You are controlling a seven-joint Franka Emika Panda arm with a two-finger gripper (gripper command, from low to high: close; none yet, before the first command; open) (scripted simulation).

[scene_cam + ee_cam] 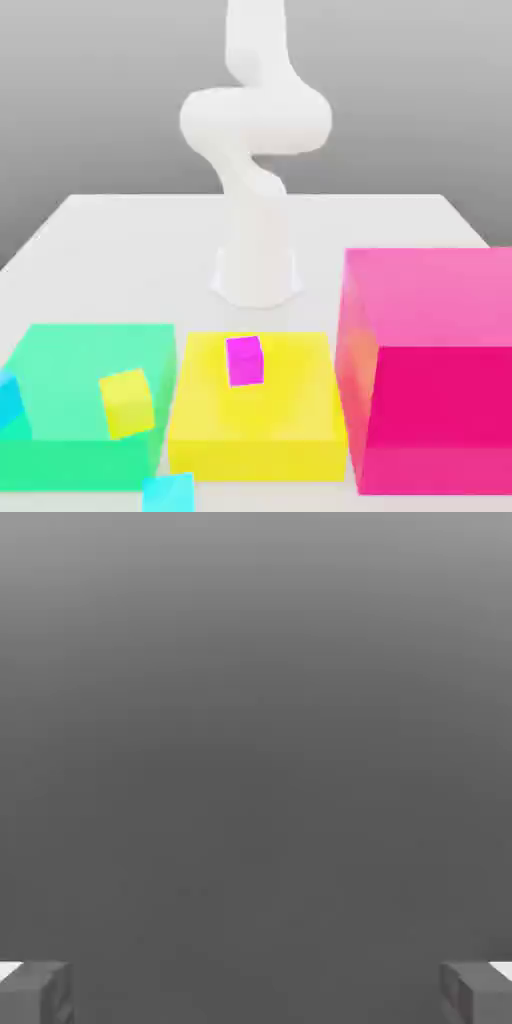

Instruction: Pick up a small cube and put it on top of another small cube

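The small cyan cube lies on the table at the front edge of the exterior view, just in front of the gap between the big green and yellow blocks. The small magenta-pink cube stands on top of the big yellow block. In the hand view my gripper is open, its two grey fingertips far apart with nothing between them, facing plain grey background. The white arm rises from its base and leaves the exterior view at the top.
A big green block carries a small yellow cube. A huge pink block stands at the exterior view's right. A cyan shape shows at the left edge. The white table stretches behind the blocks.
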